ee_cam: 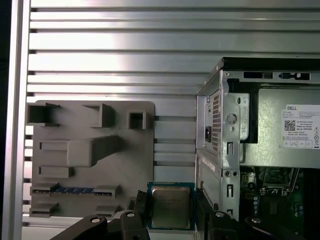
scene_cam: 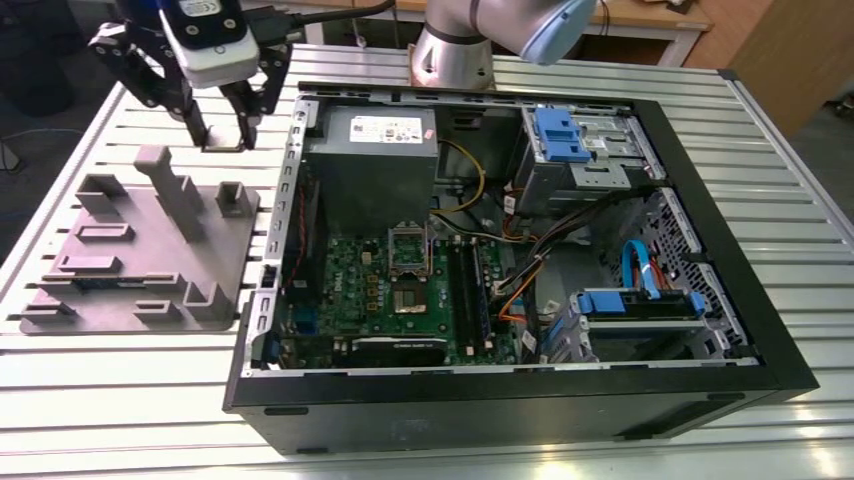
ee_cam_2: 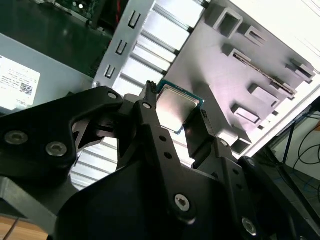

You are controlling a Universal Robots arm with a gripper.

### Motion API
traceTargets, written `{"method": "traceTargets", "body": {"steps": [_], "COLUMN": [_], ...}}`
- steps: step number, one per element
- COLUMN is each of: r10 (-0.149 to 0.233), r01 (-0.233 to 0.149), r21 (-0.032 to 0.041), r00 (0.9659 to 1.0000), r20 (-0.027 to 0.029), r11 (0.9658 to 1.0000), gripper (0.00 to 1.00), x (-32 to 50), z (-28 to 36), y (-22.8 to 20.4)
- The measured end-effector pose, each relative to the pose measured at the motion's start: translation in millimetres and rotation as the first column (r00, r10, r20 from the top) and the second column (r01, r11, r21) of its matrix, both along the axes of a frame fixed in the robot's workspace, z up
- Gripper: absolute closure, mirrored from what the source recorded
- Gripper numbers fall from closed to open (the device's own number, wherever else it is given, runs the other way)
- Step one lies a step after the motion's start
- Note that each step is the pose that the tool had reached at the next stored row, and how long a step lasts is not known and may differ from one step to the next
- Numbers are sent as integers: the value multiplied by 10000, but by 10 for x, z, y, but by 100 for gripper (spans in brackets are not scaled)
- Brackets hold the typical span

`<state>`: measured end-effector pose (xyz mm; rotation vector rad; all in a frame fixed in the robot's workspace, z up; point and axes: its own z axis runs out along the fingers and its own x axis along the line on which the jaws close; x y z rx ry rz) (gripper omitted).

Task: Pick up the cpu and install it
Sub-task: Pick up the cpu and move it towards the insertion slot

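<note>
The cpu (ee_cam_2: 176, 106), a small square chip with a silver-grey top and a green edge, sits clamped between my black fingers (ee_cam_2: 150, 115) in both wrist views (ee_cam: 171, 206). My gripper (scene_cam: 224, 138) hangs above the slatted table at the exterior view's upper left, between the grey tray (scene_cam: 134, 255) and the open computer case (scene_cam: 667, 240). It is shut on the cpu. Inside the case lies the green motherboard (scene_cam: 360, 300), with its metal-framed socket (scene_cam: 407, 250) near the middle of the board.
The grey tray with upright posts (ee_cam: 90, 150) lies beside the case's metal wall (ee_cam: 220, 130). A large grey box with a white label (scene_cam: 374, 160) fills the case's upper left. Cables and blue drive brackets (scene_cam: 567, 135) crowd its right half.
</note>
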<state>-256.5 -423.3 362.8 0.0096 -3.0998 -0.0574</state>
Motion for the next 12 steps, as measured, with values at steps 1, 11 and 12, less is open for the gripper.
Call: {"method": "traceTargets", "body": {"steps": [1,11,12], "r10": [0,0,0], "r01": [0,0,0], "r21": [-1,0,0], "r00": [10000,10000,10000], "r20": [0,0,-1], "r11": [10000,10000,10000], "gripper": [53,53,53], "x": [27,306,334], "z": [0,0,0], "y": [-1,-13,-15]}}
